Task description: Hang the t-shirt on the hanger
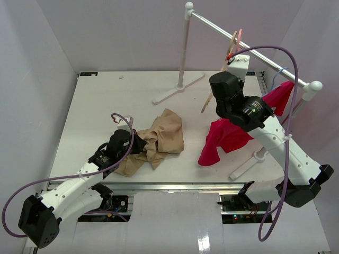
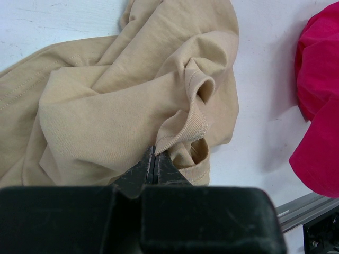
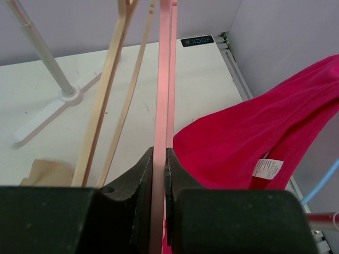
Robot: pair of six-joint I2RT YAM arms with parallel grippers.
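The tan t-shirt (image 1: 161, 138) lies crumpled on the table's near middle and fills the left wrist view (image 2: 106, 100). My left gripper (image 1: 139, 144) is at its near-left edge, with the jaws closed (image 2: 154, 152) and pinching the ribbed collar edge (image 2: 183, 132). The pink hanger (image 1: 239, 36) hangs from the rail at the back right. My right gripper (image 1: 231, 59) is up at it, shut (image 3: 159, 154) on the hanger's thin pink bar (image 3: 165, 79), which runs straight up between the jaws.
A peach-tan hanger (image 3: 108, 84) hangs just left of the pink one. A magenta-red garment (image 1: 228, 135) hangs on a blue hanger (image 1: 279, 74) from the rail (image 1: 259, 58). The rack's post (image 1: 184, 53) and feet stand at the back middle.
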